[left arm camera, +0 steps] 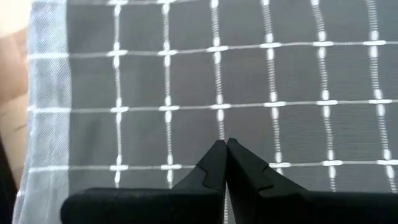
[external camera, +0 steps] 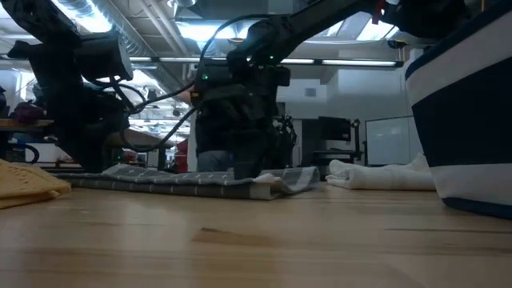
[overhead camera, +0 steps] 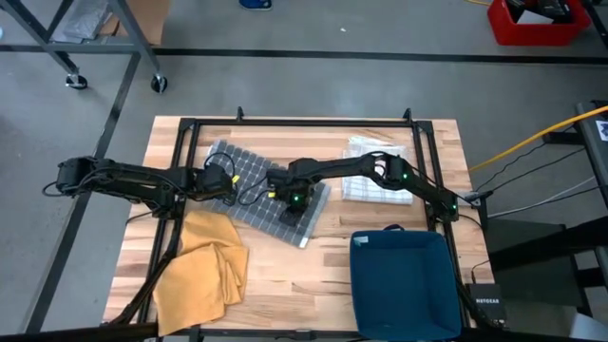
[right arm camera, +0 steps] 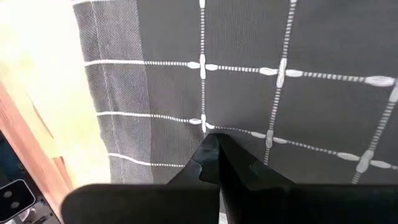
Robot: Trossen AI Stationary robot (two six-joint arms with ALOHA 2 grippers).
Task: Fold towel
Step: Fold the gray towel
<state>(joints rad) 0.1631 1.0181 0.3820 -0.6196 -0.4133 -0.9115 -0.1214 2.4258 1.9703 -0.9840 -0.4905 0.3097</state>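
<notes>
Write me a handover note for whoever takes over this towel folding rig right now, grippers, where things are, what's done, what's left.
Left gripper: shut, tips down on the grey checked towel, near its left edge.
Right gripper: shut, tips down on the same towel near its front right corner.
Whether either one pinches the cloth cannot be told.
Grey checked towel: mid-table, lying flat and at a slant, with one corner rumpled in the low view.
Yellow cloth: crumpled at front left.
White checked cloth: folded at back right.
Blue bin: front right.
Done: grey towel folded over once.
Left: finish folding it.
</notes>
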